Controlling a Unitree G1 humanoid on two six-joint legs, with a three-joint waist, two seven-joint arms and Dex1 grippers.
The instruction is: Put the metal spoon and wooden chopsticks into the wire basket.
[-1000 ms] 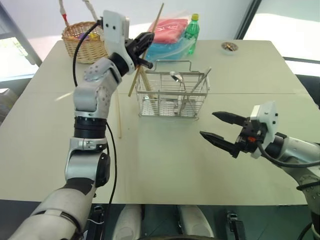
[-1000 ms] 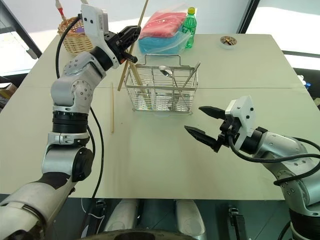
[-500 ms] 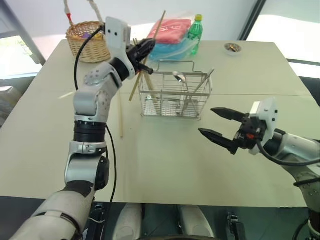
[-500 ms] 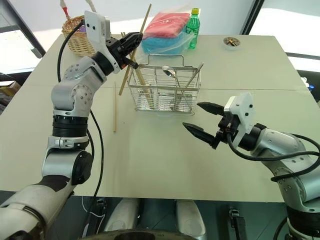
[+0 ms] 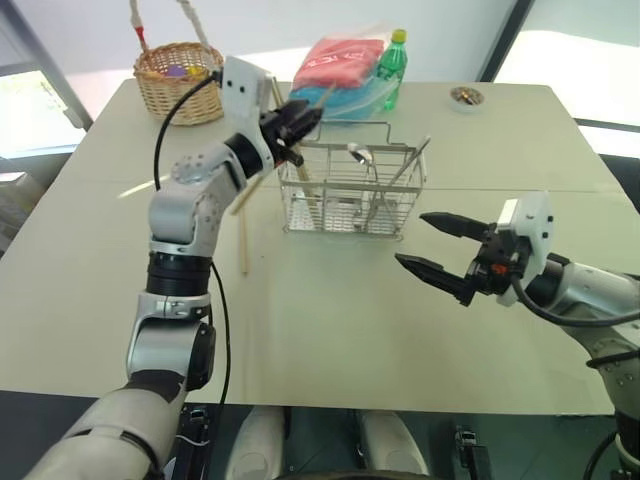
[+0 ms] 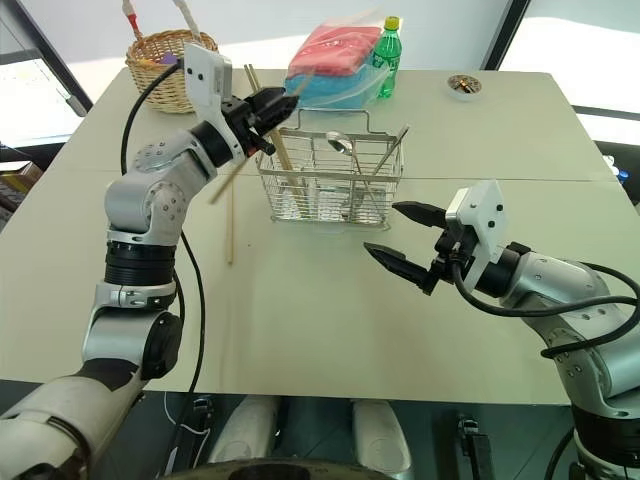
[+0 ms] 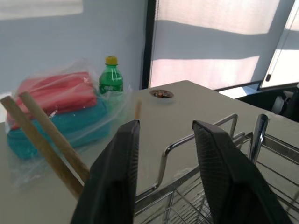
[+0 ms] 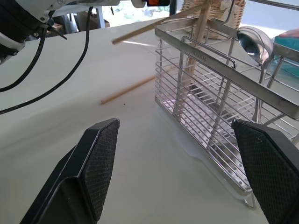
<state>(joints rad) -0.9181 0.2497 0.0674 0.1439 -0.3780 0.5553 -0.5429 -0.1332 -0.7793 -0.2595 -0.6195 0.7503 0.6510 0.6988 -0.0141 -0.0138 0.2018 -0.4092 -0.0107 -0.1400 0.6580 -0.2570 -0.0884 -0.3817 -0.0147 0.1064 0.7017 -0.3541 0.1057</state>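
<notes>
Our left gripper (image 5: 303, 122) hangs spread at the wire basket's (image 5: 352, 192) far left corner, wooden chopsticks (image 6: 277, 148) leaning in just beside it and the metal spoon (image 5: 357, 155) beyond, while our right gripper (image 5: 432, 247) waits spread before the basket.

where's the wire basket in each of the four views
Left eye view: wire basket at upper centre of the table, just past the left end effector.
Right eye view: upper centre, same spot.
Left wrist view: its rim and loop handle behind the two black fingers.
Right wrist view: fills the upper right.
Shared landmark: the metal spoon standing in the basket.
</notes>
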